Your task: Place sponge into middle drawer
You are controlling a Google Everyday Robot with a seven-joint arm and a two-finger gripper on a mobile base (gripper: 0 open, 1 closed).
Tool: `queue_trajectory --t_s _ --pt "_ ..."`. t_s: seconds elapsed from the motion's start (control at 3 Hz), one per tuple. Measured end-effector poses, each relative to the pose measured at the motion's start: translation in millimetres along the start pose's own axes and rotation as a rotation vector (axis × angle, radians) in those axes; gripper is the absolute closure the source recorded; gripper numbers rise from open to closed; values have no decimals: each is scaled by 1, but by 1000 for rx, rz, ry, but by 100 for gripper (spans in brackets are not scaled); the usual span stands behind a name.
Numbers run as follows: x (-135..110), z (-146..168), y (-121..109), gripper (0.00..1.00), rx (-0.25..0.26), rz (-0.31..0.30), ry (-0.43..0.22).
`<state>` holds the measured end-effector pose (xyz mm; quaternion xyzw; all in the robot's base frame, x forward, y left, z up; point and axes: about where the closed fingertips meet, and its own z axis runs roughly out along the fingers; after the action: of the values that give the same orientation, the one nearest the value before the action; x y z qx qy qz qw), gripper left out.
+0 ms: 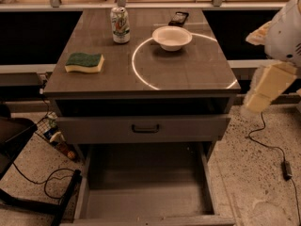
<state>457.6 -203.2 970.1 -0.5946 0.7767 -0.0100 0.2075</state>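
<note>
— While the sponge (84, 62) lies green face up on the left of the cabinet top (188, 74), where is the gripper (263, 94)?
— Out at the right edge, beside the cabinet and higher than its top, well apart from the sponge. It is spread wide.
— And the middle drawer (141, 197)?
— Pulled far out at the bottom, its grey floor showing. Above it sits the drawer front with the dark handle (145, 127).
— What else is on top?
— A drink can (120, 25) and a white bowl (172, 37), behind the sponge.
</note>
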Motion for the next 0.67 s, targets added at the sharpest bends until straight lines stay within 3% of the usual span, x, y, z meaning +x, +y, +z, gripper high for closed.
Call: queue_trajectory --t_s 0.33,0.67 --pt "-26 53 -27 0 -23 69 -236" --pt "-77 86 -47 0 -35 122 -495"
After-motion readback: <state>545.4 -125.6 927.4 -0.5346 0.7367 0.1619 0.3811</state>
